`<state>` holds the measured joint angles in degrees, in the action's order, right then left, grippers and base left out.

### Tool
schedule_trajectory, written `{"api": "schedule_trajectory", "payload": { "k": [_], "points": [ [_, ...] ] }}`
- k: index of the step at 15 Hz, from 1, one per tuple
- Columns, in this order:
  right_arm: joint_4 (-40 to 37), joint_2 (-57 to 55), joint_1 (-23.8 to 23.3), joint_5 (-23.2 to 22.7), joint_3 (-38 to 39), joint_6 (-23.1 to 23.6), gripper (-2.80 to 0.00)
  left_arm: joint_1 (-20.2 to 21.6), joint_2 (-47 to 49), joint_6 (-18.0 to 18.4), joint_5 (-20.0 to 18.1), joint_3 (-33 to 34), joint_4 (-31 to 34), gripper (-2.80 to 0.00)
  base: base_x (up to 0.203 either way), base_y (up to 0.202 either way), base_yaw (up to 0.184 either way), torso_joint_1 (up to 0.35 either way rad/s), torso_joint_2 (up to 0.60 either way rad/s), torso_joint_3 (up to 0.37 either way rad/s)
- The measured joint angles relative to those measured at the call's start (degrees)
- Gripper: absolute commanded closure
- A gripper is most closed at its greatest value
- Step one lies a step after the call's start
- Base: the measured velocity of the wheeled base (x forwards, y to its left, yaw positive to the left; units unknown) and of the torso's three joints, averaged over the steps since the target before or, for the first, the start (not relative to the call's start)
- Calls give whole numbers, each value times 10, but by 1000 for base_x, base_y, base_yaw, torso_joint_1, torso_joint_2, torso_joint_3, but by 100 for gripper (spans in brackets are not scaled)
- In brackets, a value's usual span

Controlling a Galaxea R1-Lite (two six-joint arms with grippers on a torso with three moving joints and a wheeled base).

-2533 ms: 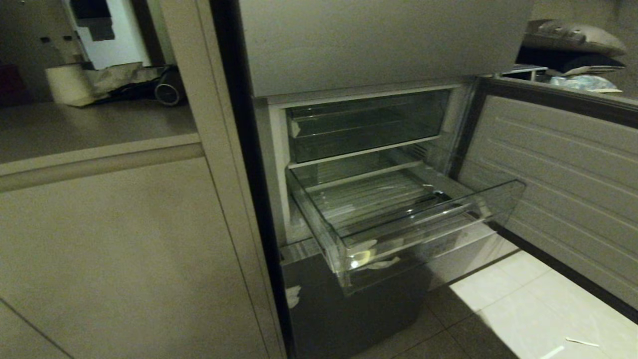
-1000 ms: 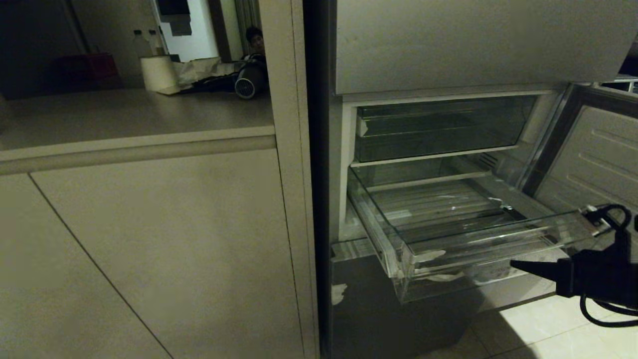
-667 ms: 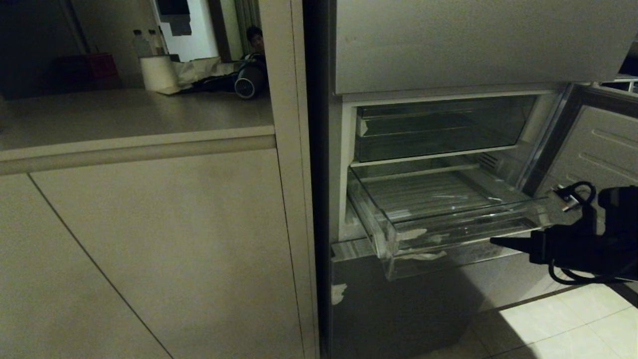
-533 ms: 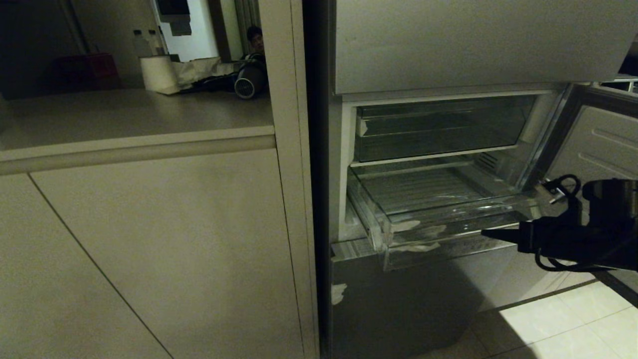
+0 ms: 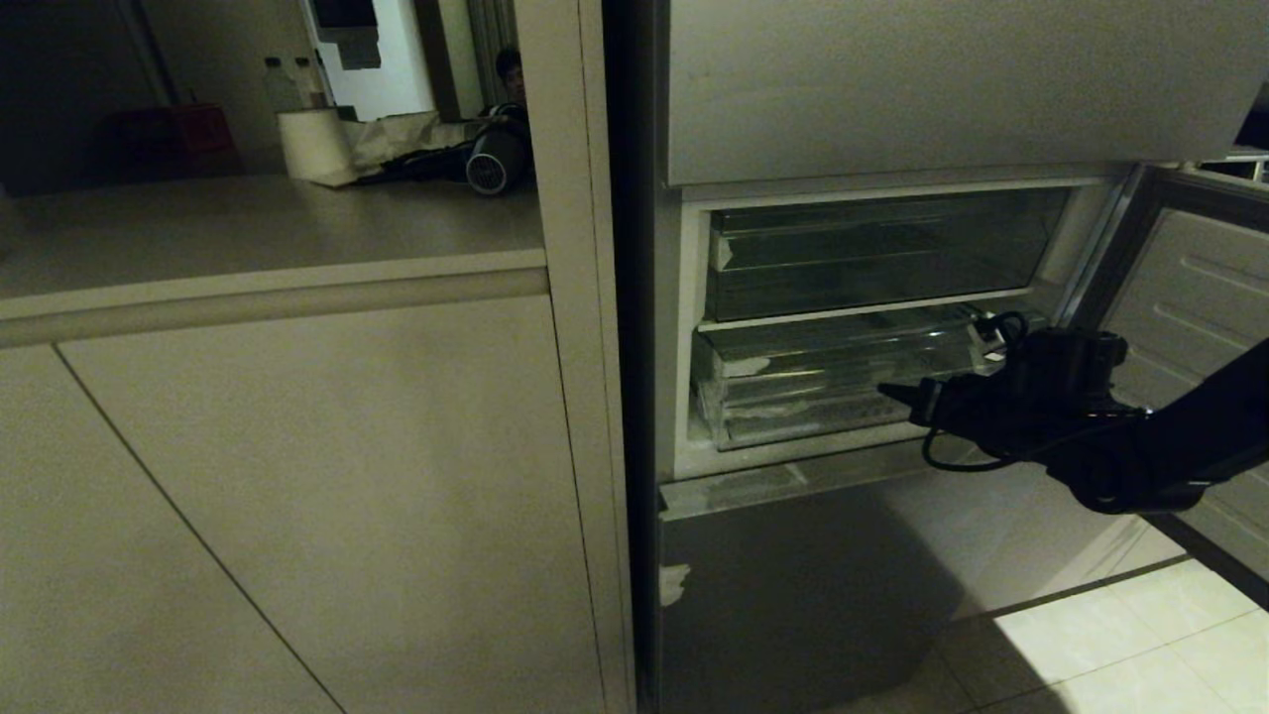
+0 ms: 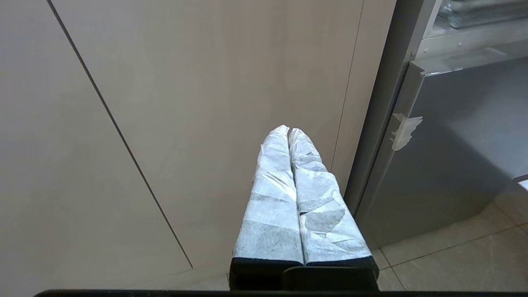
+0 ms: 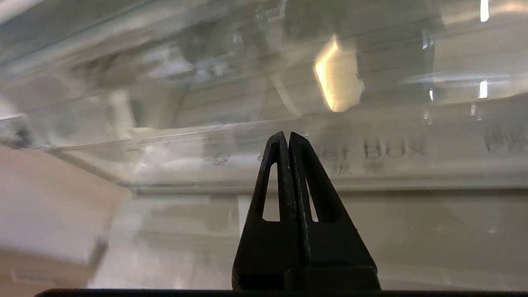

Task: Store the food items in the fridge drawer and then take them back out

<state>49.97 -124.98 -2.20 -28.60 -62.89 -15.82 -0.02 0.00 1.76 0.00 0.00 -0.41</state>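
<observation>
now the fridge drawer [image 5: 823, 382], centre right, sits pushed in; the closed, empty right hand [image 5: 887, 392] presses its front. no food visible; taking out remains. left hand [image 6: 288, 132] parked, closed.

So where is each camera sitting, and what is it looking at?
Head view: high on the robot, looking down at the fridge drawer and the counter; the right arm shows, its right pincer at the drawer front.
Left wrist view: behind the shut left pincer, facing the cabinet door and the grey fridge panel.
Right wrist view: behind the shut right pincer, close up to the clear drawer.
Shared: head and right wrist both see the drawer and the right pincer.
</observation>
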Motion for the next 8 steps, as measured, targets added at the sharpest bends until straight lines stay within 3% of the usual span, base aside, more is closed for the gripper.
{"api": "schedule_trajectory", "payload": {
  "k": [4,8],
  "points": [
    [5,-21,1,1,-9,-23,0,0,0,0,0,0,0,0,0,0,0,0,0,0],
    [4,38,-4,-18,68,-25,0,0,0,0,0,0,0,0,0,0,0,0,0,0]
  ]
}}
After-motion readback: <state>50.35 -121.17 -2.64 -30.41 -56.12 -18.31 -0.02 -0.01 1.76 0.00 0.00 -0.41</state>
